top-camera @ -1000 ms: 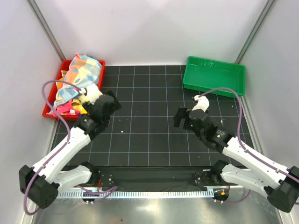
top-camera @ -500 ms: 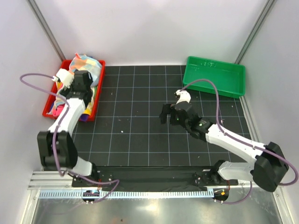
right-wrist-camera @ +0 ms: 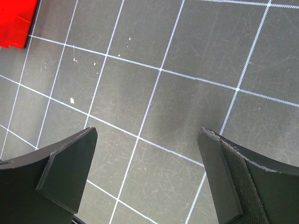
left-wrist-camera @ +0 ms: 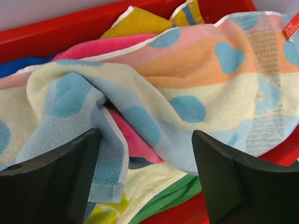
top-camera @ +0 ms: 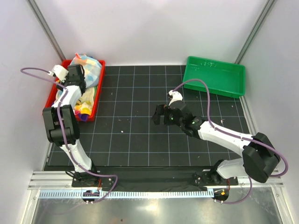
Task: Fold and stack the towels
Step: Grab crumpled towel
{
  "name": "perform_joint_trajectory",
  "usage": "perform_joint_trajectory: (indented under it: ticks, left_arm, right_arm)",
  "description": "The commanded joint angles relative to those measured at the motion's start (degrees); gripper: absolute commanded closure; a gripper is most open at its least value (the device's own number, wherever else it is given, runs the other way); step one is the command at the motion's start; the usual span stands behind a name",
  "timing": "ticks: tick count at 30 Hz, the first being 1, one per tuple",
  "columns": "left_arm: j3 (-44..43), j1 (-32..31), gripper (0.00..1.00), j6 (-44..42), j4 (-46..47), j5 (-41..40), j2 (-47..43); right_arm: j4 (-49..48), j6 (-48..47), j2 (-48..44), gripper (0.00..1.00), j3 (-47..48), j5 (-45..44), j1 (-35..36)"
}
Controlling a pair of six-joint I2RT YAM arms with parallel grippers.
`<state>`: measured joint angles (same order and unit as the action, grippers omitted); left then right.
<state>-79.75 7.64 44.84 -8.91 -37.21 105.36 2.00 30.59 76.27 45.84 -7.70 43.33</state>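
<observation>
The towels lie crumpled in a heap (top-camera: pixel 88 66) inside the red tray (top-camera: pixel 96 95) at the back left. Up close, the pastel patchwork towel (left-wrist-camera: pixel 187 93) lies on top, over a pink one (left-wrist-camera: pixel 135 135), a green one (left-wrist-camera: pixel 173 196), a yellow one (left-wrist-camera: pixel 135 21) and a dark blue one (left-wrist-camera: pixel 18 65). My left gripper (top-camera: pixel 76 77) hangs open just above this heap, its jaws (left-wrist-camera: pixel 145 140) either side of a patchwork fold and holding nothing. My right gripper (top-camera: pixel 160 115) is open and empty (right-wrist-camera: pixel 147 135) over the bare mat at the middle.
An empty green tray (top-camera: pixel 214 77) sits at the back right. The black grid mat (top-camera: pixel 135 135) covers the table between the trays. A corner of the red tray (right-wrist-camera: pixel 14 23) shows at the upper left of the right wrist view. White walls stand close on both sides.
My left arm has swung from the mat out over the red tray and down to the towels. The right gripper has moved left toward the mat's middle. Both stayed open.
</observation>
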Motion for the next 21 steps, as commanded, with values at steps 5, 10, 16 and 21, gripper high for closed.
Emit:
perform_joint_trajectory:
  ticks: [5, 10, 16, 21]
  left_arm:
    - [-2.4, 1.2, 0.28, 3.5, -1.9, -1.4, 1.8]
    - [-2.4, 1.2, 0.43, 4.6, -3.5, -2.2, 1.8]
    - [-2.6, 1.2, 0.59, 5.2, -6.2, -3.8, 1.6]
    - [-2.3, 1.3, 0.72, 6.3, -7.5, -3.7, 1.3]
  right_arm:
    - [-3.1, 0.2, -1.8, 0.0, 0.3, -0.6, 0.1]
    - [-2.5, 0.2, -1.7, 0.0, 0.3, -1.1, 0.1]
    - [-2.5, 0.3, -1.8, 0.0, 0.1, -1.6, 0.1]
    - [-2.4, 0.2, -1.8, 0.0, 0.1, -1.8, 0.1]
